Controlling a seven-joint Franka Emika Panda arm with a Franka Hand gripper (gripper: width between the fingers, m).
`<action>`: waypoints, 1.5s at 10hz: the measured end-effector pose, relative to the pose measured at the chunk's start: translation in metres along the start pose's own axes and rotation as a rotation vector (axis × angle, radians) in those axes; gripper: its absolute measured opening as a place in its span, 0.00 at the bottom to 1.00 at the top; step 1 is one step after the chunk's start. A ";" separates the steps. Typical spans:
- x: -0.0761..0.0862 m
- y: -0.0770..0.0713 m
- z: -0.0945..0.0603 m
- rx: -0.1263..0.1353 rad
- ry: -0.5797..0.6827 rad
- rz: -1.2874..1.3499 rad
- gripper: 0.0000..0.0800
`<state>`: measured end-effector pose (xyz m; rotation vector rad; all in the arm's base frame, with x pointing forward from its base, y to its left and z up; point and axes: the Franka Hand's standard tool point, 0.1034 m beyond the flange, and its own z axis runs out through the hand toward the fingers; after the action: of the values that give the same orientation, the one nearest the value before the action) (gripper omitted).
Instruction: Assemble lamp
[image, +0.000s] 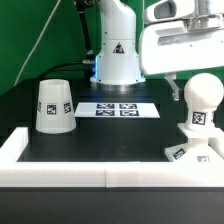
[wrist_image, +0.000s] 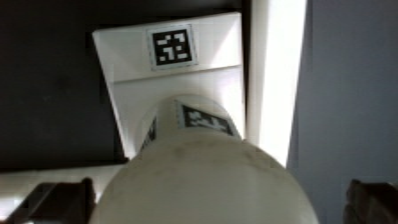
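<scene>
Exterior view: base (image: 196, 146) cut off by the frame edge, one finger only partly visible. Wrist view: bulb (wrist_image: 192, 172) blurred, filling the foreground. Gripper (wrist_image: 214, 202) fingers (wrist_image: 54, 200) spread wide either side, holding nothing. Bulb white, round, tagged neck, upright on the sloped base at exterior view's right. Shade (image: 54, 105) well apart, wide end down.

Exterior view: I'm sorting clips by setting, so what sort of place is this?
Probably a robotics lab bench: a black table fenced by a white rim, the marker board lying flat on it, and a green backdrop behind the arm.
</scene>
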<state>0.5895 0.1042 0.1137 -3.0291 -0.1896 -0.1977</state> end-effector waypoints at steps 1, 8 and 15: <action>0.001 0.000 0.000 -0.009 0.000 -0.106 0.87; 0.003 0.008 0.003 -0.052 0.005 -0.730 0.87; 0.006 0.007 0.005 -0.108 -0.064 -1.242 0.87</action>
<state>0.5966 0.0986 0.1085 -2.5155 -2.0348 -0.1794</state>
